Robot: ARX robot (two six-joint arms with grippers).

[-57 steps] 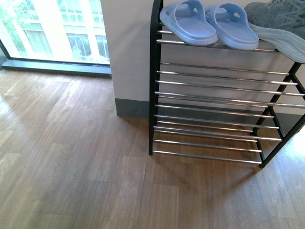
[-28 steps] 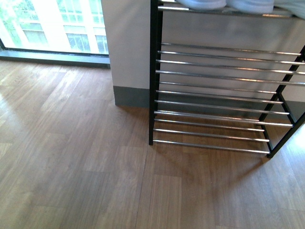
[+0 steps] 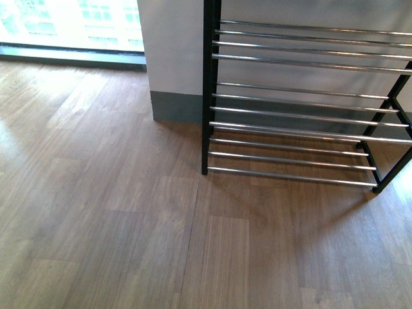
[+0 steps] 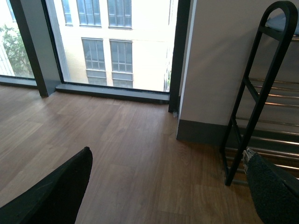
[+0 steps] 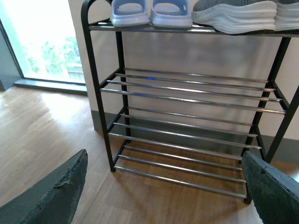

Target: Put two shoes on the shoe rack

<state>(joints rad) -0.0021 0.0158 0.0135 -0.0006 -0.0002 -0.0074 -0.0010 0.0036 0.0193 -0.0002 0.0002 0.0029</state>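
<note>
Stood against a pale wall on wood-plank floor (image 3: 129,212): shoe rack (image 5: 187,116), beyond the right claw (image 5: 163,191) and off to one side of the left claw (image 4: 168,186), both claws spread wide and holding nothing. Seen only from the right wrist: grey shoes (image 5: 238,14) on the top tier beside pale blue slippers (image 5: 149,11). Caught from the front just the lower bars, from the left wrist a tall window (image 4: 112,42).

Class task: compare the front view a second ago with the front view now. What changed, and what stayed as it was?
The front view has tilted down: the blue slippers and grey shoe on the top tier have slid out of frame, leaving only the lower bars of the shoe rack. The rack itself, wall and wood floor look unmoved.
</note>
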